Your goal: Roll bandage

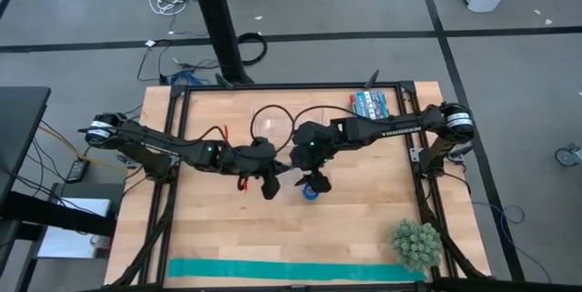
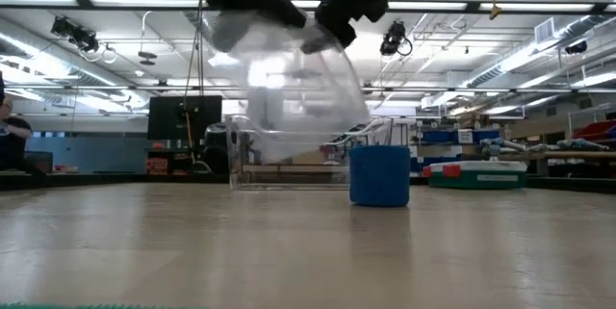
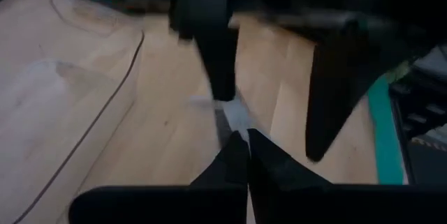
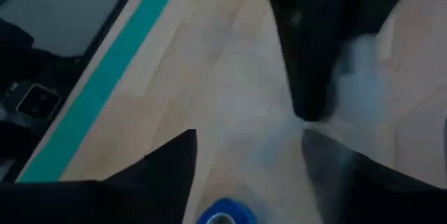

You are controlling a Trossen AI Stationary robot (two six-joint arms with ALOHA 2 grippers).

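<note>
The small royal-blue cylinder roll of bandage (image 1: 311,192) is stood upright on the wooden tabletop (image 1: 364,210), directly below the spread right end effector (image 1: 313,181). The left end effector (image 1: 269,186), pressed together, is seen at nine o'clock, high above the tabletop.

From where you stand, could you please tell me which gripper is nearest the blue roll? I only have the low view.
Observer: The right gripper. It hangs directly over the blue roll with its fingers open, not gripping it.
Operator: Thank you. And where is the other one?
Observer: The left gripper is high above the table, on the left arm's side of the roll, with its fingers shut.
Operator: Is anything else on the table?
Observer: A teal strip lies flat along the table edge nearest your camera, and a small green plant stands by its end on the right arm's side.
</note>
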